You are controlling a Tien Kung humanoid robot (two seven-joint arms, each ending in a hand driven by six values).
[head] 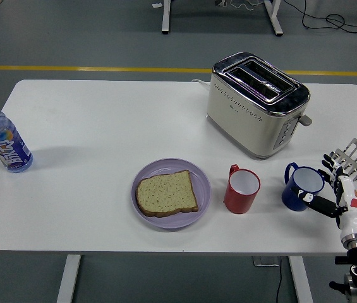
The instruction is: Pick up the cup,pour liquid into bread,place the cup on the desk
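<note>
While the right hand [331,189] spreads its fingers [314,202], holding nothing, beside the blue cup [301,187]: red cup [241,189], plated bread [166,193] beyond; toaster [257,103] behind.

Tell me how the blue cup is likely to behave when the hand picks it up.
The blue cup looks rigid, probably enamel or ceramic, so it should not flex. Its glossy wall may be slippery for the right hand beside it. It looks empty, though its weight is uncertain; tilting should spill nothing.

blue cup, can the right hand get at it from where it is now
Probably yes: the right hand is open right beside the blue cup, on its right, thumb at its wall, with nothing between them.
</note>
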